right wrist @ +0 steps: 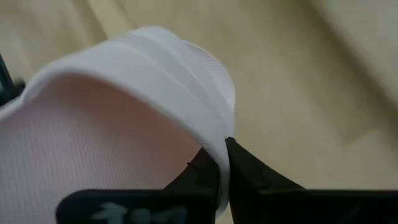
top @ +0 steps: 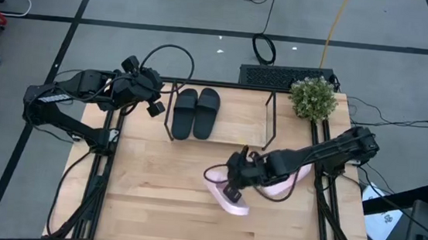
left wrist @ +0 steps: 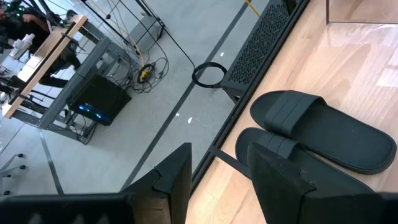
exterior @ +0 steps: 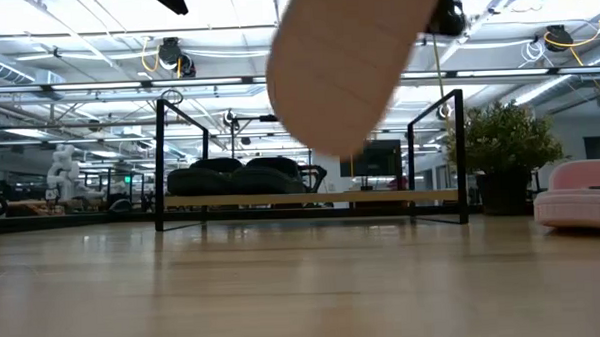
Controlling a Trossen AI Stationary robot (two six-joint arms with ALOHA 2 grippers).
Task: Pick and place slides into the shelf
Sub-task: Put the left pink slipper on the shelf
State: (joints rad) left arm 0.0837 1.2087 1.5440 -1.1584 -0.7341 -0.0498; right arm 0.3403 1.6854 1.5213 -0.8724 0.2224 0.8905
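Observation:
Two black slides (top: 196, 112) lie side by side on the left part of the shelf (top: 244, 134); the low view shows them (exterior: 242, 176) on its board (exterior: 381, 197). My right gripper (top: 234, 180) is shut on one pink slide (top: 228, 197), whose sole (exterior: 346, 67) hangs high in the low view. The other pink slide (top: 286, 182) rests sole-down on the table under my right arm, also seen in the low view (exterior: 581, 194). My left gripper (top: 154, 99) hovers open beside the shelf's left end, near the black slides (left wrist: 323, 130). My right gripper (right wrist: 222, 155) pinches the pink slide's wide strap at its edge (right wrist: 214, 121), one finger (right wrist: 202, 168) under the strap's arch and the other (right wrist: 255, 174) outside. The slide is lifted clear of the table and tilted, its sole turned toward the near edge.
A potted plant (top: 313, 96) stands at the table's far right corner beside the shelf's right end. The right part of the shelf board (top: 237, 122) is bare. Bare tabletop (top: 161, 193) lies left of the held slide.

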